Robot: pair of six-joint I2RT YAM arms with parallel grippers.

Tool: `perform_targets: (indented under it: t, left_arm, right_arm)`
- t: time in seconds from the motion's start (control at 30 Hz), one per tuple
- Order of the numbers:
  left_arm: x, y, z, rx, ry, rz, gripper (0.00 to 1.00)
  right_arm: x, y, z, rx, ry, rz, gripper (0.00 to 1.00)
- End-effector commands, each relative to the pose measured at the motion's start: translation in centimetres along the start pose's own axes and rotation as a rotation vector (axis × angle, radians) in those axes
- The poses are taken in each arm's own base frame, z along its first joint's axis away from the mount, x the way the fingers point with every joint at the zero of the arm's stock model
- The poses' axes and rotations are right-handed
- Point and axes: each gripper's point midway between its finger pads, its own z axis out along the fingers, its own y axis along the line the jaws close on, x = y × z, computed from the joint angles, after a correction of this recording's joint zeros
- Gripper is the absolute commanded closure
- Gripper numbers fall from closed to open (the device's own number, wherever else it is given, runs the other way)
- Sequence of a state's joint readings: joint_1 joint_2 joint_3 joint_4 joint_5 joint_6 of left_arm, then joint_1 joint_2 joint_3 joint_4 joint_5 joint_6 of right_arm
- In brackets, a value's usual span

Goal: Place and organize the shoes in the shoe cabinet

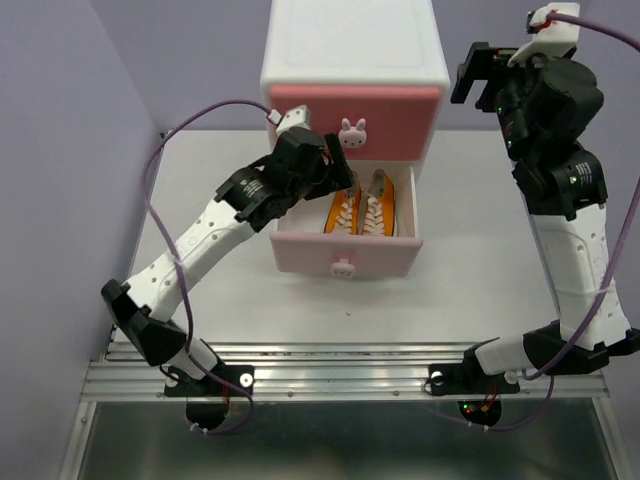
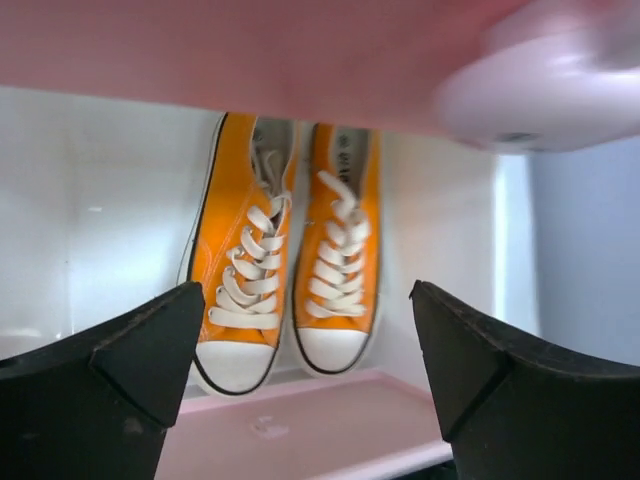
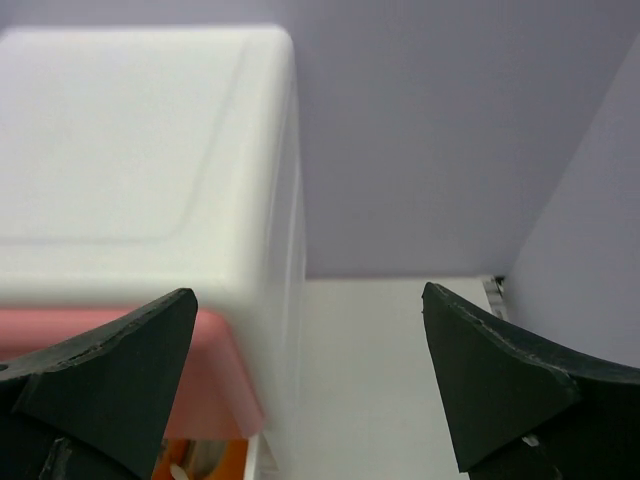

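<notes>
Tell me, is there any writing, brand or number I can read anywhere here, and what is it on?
Dark print on the insole of the right-hand orange sneaker, left wrist view: too blurred to read.
Shoe cabinet and its bunny knobs: no lettering shows.
Nothing else in any view carries readable text.

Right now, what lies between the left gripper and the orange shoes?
Nothing; in the left wrist view the open left gripper faces the orange shoes across an empty gap.
</notes>
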State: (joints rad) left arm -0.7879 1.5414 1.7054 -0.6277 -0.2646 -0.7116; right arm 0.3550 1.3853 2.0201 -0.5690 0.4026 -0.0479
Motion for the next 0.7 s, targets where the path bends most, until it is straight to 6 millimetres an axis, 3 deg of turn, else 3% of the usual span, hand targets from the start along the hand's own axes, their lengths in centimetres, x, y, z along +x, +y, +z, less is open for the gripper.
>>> perform_targets:
  t: [0.0,0.1,0.13,0.17,0.27,0.37,0.43,0.5,0.6,0.67]
  left_arm:
    - [-5.3,-2.2,-7.2,0.141,-0.139,-0.161,0.01]
    - [-5.7,-1.7,-9.7,0.173,-0.163,-0.218,0.01]
    - [-5.6,-1.7,-10.3,0.192,-0.167,-0.234,0.01]
    - [-4.8,-2.1,-10.9,0.217,-0.153,-0.224,0.01]
    - [-1.2,-1.5,-11.5,0.208,-0.085,-0.178,0.01]
    - [3.4,-2.3,-12.8,0.213,0.023,-0.109,0.01]
    - [6.6,-3.3,-14.3,0.221,0.089,-0.070,0.01]
    - [9.2,-3.3,-15.0,0.204,0.147,-0.054,0.01]
    - [14.6,-4.3,-17.5,0.243,0.270,-0.004,0.01]
    - [16.6,-3.7,-17.9,0.221,0.302,0.013,0.01]
  right_arm:
    - [-9.4,3.4,-1.6,-0.222,-0.286,0.117,0.00]
    - [-8.8,6.6,1.2,-0.324,-0.256,0.140,0.00]
    - [-9.8,7.3,1.0,-0.366,-0.269,0.160,0.00]
    - [-8.0,8.7,3.3,-0.384,-0.224,0.163,0.00]
    - [-5.9,11.1,5.2,-0.455,-0.167,0.190,0.00]
    - [-2.4,12.7,7.5,-0.474,-0.080,0.211,0.00]
    - [1.1,14.0,8.6,-0.492,0.012,0.199,0.00]
    - [3.9,14.4,9.5,-0.483,0.086,0.182,0.00]
    - [8.1,14.5,9.6,-0.445,0.209,0.154,0.00]
    - [9.5,14.3,9.6,-0.430,0.243,0.143,0.00]
